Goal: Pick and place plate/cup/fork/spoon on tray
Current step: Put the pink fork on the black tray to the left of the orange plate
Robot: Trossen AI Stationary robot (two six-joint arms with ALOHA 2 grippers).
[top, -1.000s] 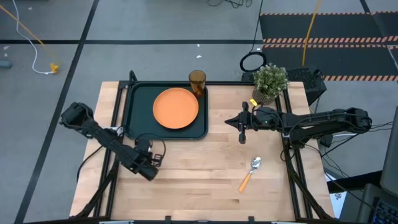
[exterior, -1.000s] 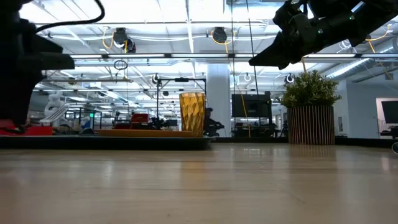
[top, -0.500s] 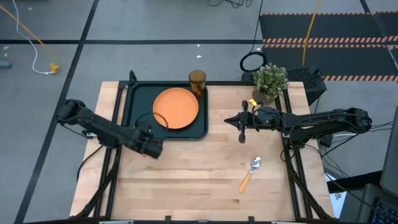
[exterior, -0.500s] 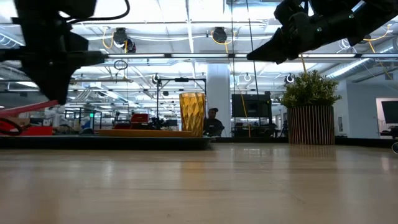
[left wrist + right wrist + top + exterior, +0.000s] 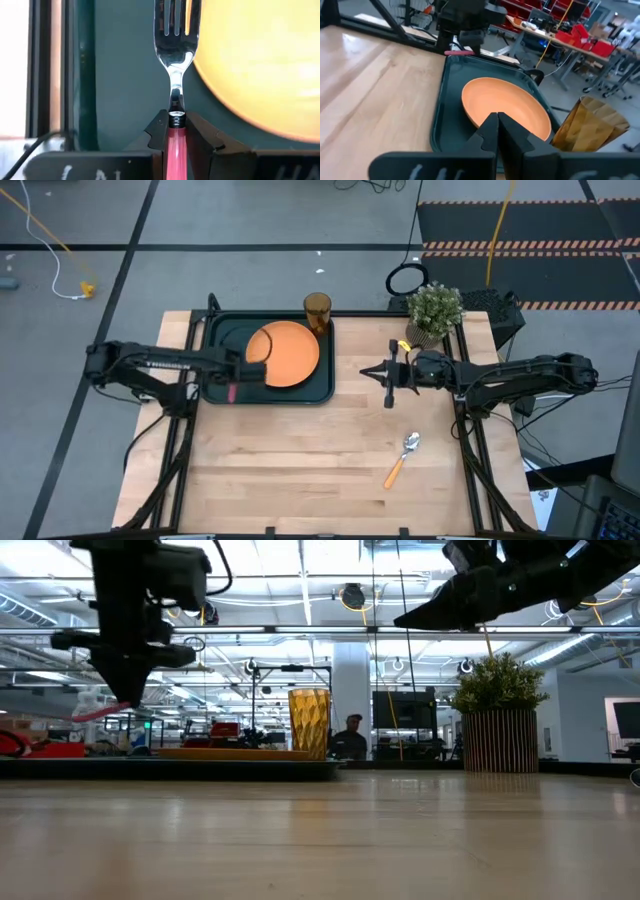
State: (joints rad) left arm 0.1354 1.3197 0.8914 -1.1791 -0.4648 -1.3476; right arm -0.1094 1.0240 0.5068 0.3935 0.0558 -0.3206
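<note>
My left gripper [image 5: 175,120] is shut on the fork [image 5: 175,45] and hangs over the near left part of the dark tray [image 5: 215,330], beside the left edge of the orange plate [image 5: 288,352] that lies in the tray. The amber cup [image 5: 317,310] stands at the tray's far right corner. The orange-handled spoon [image 5: 403,457] lies on the bare wood to the near right. My right gripper [image 5: 389,387] hovers shut and holds nothing, right of the tray. My left gripper pinches the fork's pink handle [image 5: 175,134] between its two fingers, just behind the metal neck. The fingers slant down from the table's left. The fork is lifted clear, with its tines [image 5: 176,17] over the tray beside the plate and its handle end [image 5: 232,392] toward the near edge.
A potted plant [image 5: 434,310] stands at the table's far right, behind my right arm. Bare wood [image 5: 300,470] stretches across the near half of the table. In the low view a person [image 5: 350,735] shows far off in the room.
My left gripper has swung from the near left of the table toward the far edge and risen, carrying the fork, and now hangs over the tray's near left part. My right gripper has stayed in place and rolled a little.
</note>
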